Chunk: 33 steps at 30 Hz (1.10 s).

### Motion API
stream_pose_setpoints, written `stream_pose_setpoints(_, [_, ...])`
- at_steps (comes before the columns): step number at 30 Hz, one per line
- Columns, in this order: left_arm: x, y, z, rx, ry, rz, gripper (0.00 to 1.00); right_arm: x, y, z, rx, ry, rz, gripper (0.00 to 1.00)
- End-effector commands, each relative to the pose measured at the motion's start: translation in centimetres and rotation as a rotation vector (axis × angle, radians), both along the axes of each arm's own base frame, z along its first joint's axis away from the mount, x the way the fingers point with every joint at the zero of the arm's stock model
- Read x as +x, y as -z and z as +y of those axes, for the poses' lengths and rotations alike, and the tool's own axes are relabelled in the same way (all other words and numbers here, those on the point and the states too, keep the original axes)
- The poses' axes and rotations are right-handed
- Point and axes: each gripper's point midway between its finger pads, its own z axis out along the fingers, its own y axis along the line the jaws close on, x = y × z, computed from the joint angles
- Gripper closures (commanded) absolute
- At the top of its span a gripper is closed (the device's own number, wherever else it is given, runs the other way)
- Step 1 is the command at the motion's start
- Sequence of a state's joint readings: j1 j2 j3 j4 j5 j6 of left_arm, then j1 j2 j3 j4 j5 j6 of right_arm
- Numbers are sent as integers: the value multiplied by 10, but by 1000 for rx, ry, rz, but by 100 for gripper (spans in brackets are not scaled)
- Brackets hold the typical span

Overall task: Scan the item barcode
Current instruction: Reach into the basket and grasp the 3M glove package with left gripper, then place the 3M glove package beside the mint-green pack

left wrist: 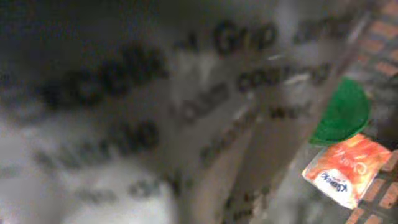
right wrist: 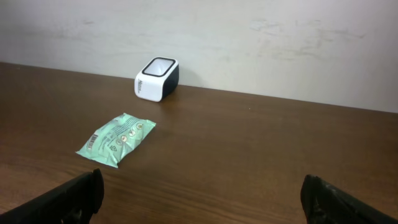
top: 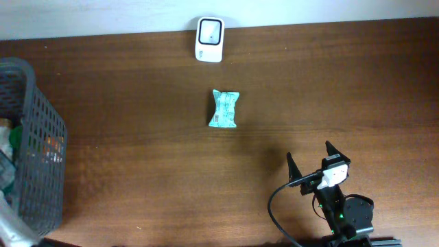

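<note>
A teal snack packet (top: 224, 109) lies flat on the table, its barcode end toward the near side (right wrist: 117, 139). Behind it the white scanner (top: 209, 30) stands at the table's back edge (right wrist: 157, 78). My right gripper (top: 309, 152) hovers well above the table at the front right, open and empty (right wrist: 202, 186). The left wrist view is filled by a blurred pale packet with dark lettering (left wrist: 155, 106), pressed close to the camera inside the basket. My left gripper's fingers do not show there. It is shut, and I cannot tell whether it holds that packet.
A dark grey mesh basket (top: 41, 137) stands at the left edge with several packets in it. Inside, a green item (left wrist: 342, 115) and an orange-and-white packet (left wrist: 345, 168) lie against the mesh wall (left wrist: 379, 37).
</note>
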<state>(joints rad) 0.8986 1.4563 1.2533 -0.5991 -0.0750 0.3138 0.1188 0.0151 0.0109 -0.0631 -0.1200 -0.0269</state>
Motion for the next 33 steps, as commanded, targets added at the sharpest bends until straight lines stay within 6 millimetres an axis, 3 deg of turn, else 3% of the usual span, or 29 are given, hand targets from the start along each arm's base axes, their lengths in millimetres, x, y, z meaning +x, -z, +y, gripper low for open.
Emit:
stream_pose_setpoints(1, [3, -31, -4, 47, 10, -83, 100, 0, 2, 1, 0, -5, 3, 1])
stream_pose_setpoints(2, [4, -37, -5, 61, 13, -96, 100, 0, 2, 1, 0, -5, 3, 2])
stream_pose_setpoints(3, [4, -56, -5, 90, -8, -154, 100, 0, 2, 1, 0, -5, 3, 2])
stream_pose_setpoints(5, [5, -124, -13, 148, -75, -391, 100, 0, 2, 1, 0, -5, 3, 2])
stream_pose_setpoints(6, [11, -159, -27, 159, -25, -516, 100, 0, 2, 1, 0, -5, 3, 1])
stream_pose_setpoints(8, [17, -202, -54, 160, 31, -690, 100, 0, 2, 1, 0, -5, 3, 2])
stream_pose_setpoints(9, [19, -227, -76, 162, 75, -783, 100, 0, 2, 1, 0, -5, 3, 2])
stream_pose_setpoints(10, [20, -257, -113, 152, 137, -896, 100, 0, 2, 1, 0, -5, 4, 2])
stream_pose_setpoints(12, [28, -274, -160, 88, 240, -977, 100, 0, 2, 1, 0, -5, 3, 2])
stream_pose_setpoints(13, [38, -272, -198, -25, 328, -998, 100, 0, 2, 1, 0, -5, 3, 1])
stream_pose_setpoints(15, [57, -243, -250, -224, 431, -926, 100, 0, 2, 1, 0, -5, 3, 2])
stream_pose_setpoints(17, [95, -169, -331, -458, 599, -643, 100, 0, 2, 1, 0, -5, 3, 2])
stream_pose_setpoints(19, [120, -99, -399, -589, 708, -383, 100, 0, 2, 1, 0, -5, 3, 2])
stream_pose_setpoints(21, [135, -48, -439, -690, 692, -237, 100, 0, 2, 1, 0, -5, 3, 2])
stream_pose_setpoints(22, [142, -1, -468, -774, 619, -110, 100, 0, 2, 1, 0, -5, 3, 2])
stream_pose_setpoints(24, [142, 66, -509, -881, 602, 80, 100, 0, 2, 1, 0, -5, 3, 2])
stream_pose_setpoints(26, [135, 117, -518, -891, 567, 222, 100, 0, 2, 1, 0, -5, 3, 2])
stream_pose_setpoints(28, [122, 155, -514, -864, 562, 351, 100, 0, 2, 1, 0, -5, 3, 2])
stream_pose_setpoints(33, [104, 171, -488, -710, 602, 479, 100, 0, 2, 1, 0, -5, 3, 2])
